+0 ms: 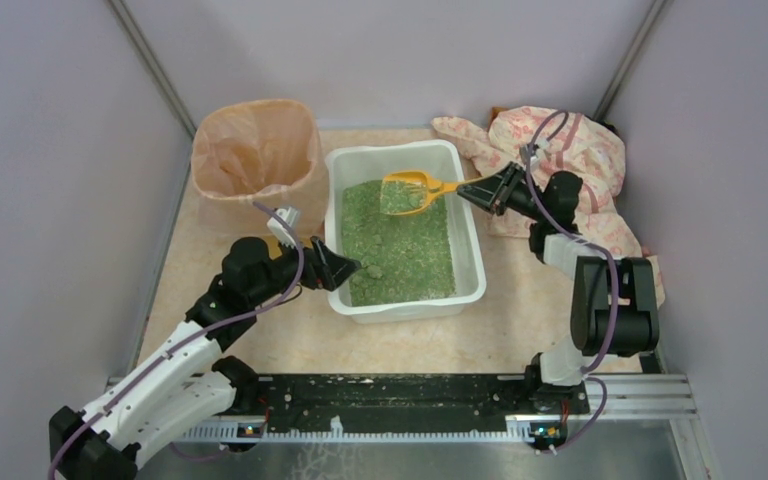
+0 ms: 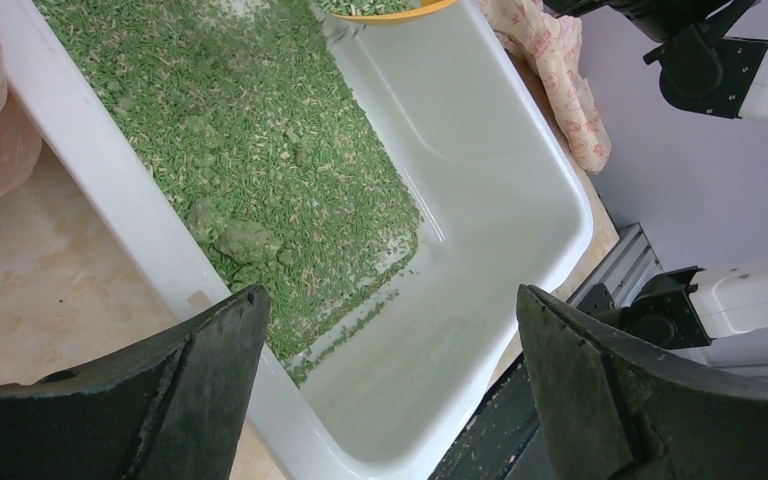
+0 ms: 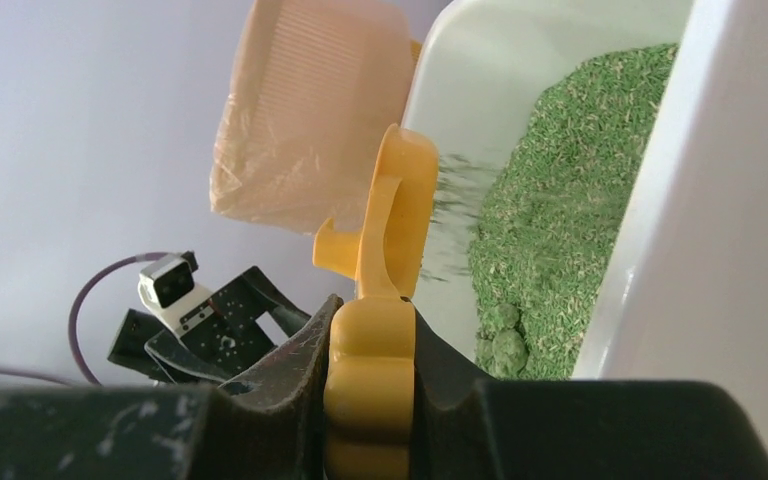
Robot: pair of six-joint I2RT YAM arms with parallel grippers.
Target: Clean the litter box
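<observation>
While the right gripper (image 1: 472, 191) is clamped on the handle of an orange scoop (image 1: 409, 191), the litter box (image 1: 406, 309) sits at the middle of the table. The bin (image 1: 255, 150) is just to its left and a crumpled patterned cloth (image 1: 580, 150) lies to its right.

The scoop hangs over the far end of the box with green litter (image 1: 396, 236) in it. In the right wrist view a blur of grains beside the scoop looks like litter sifting back down.

The left gripper (image 1: 346, 270) is spread wide and holds nothing. It sits at the box's near left wall, and in the left wrist view the rim runs between its fingers (image 2: 210, 390). Whether they touch it I cannot tell.

Most of the box floor is covered in litter, with bare white plastic at the near right corner. A few darker clumps (image 2: 245, 241) lie near the left wall.

A peach bag lines the bin. I can see nothing inside it from above.

The box looks like stiff, smooth plastic, probably slippery on its walls and weighed down by the litter. The rolled rim is the best place to grip it, and the loose grains would shift if it were tipped.
</observation>
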